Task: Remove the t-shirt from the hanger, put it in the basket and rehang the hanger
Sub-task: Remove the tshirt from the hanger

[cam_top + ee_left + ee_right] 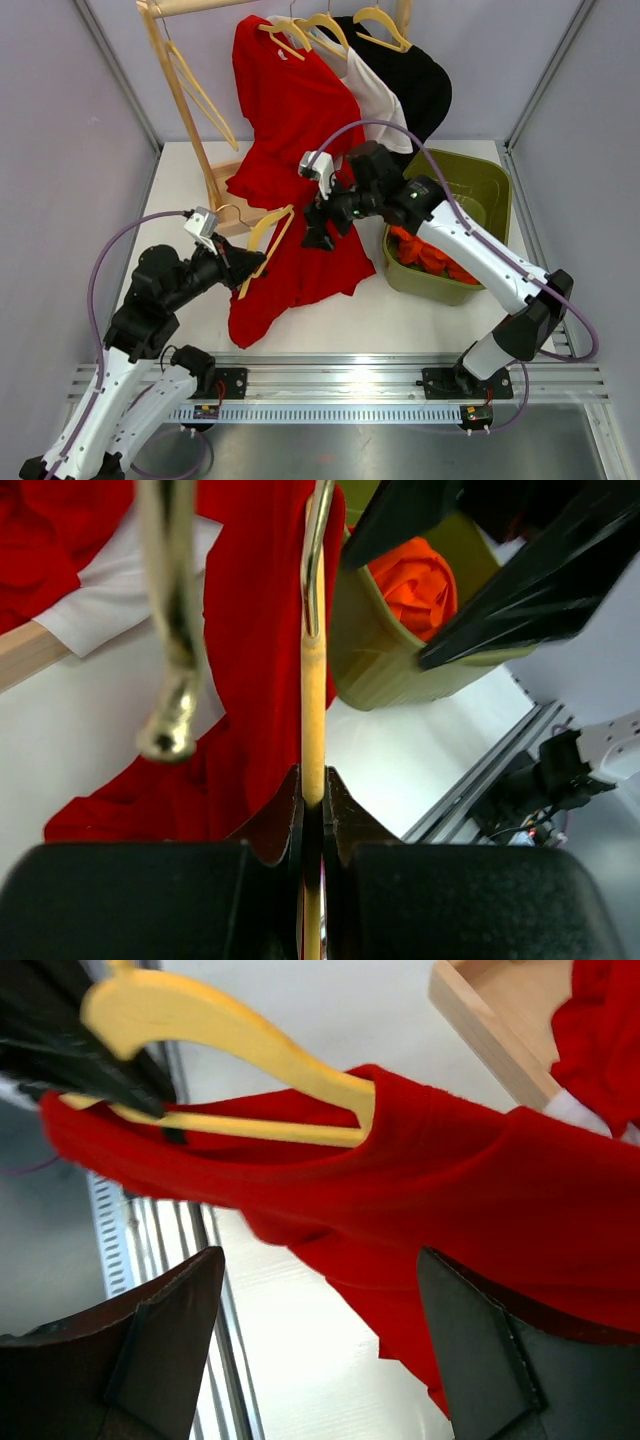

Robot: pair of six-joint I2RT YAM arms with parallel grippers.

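Jaws on the left gripper [243, 262] are clamping the wooden hanger [268, 232], its long axis pointing toward the right gripper [318, 236]. That one's jaws are standing wide apart, gripping nothing, just above the red t-shirt [300, 270], which is trailing off the hanger onto the table [390, 320].
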